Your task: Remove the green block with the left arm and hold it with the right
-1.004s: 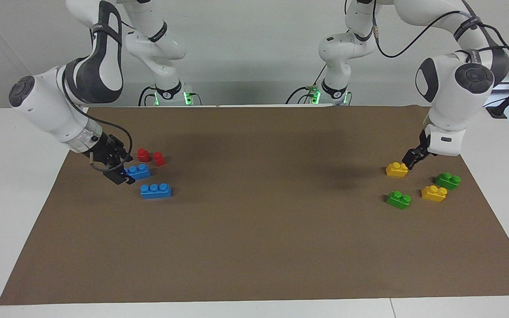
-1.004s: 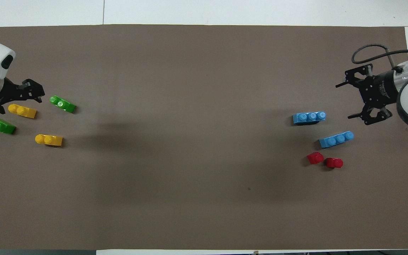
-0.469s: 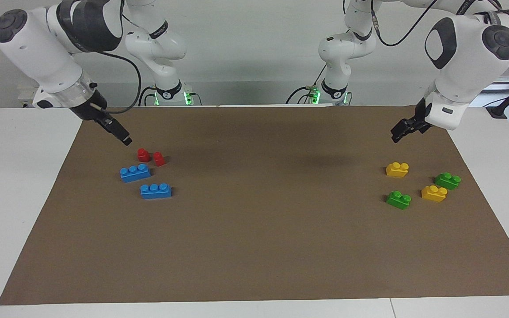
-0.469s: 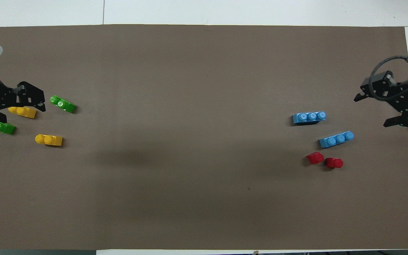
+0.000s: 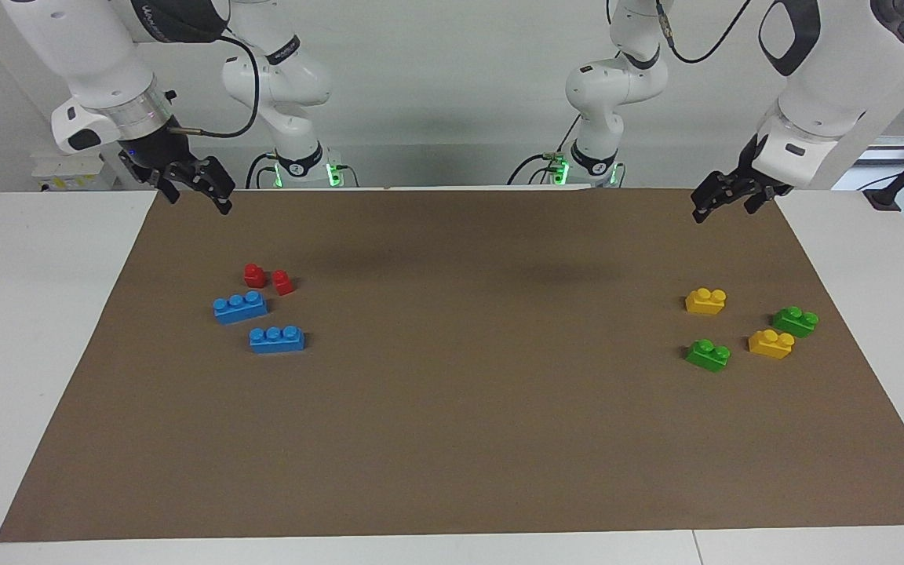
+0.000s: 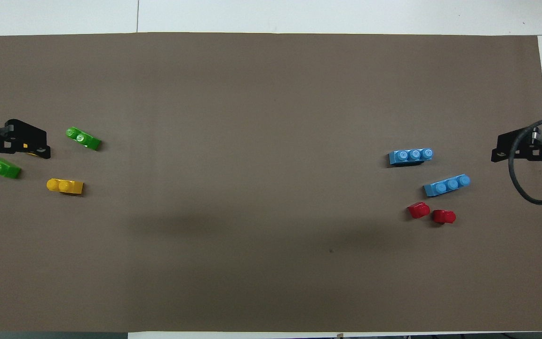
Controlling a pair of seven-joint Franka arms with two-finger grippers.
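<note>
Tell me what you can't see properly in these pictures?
- Overhead view: one yellow block is almost wholly covered by the raised left gripper.
- Overhead view: the green block beside it is partly covered by the same gripper.
- Overhead view: the right gripper is cut off by the picture's edge, and its cable loops across it.

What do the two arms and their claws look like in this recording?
Both are white jointed arms with dark grey joint caps and black two-finger claws. The right arm has a silver ring at its wrist and a thin black cable looping off its right claw. The left arm has a black cable along it above its left claw.
</note>
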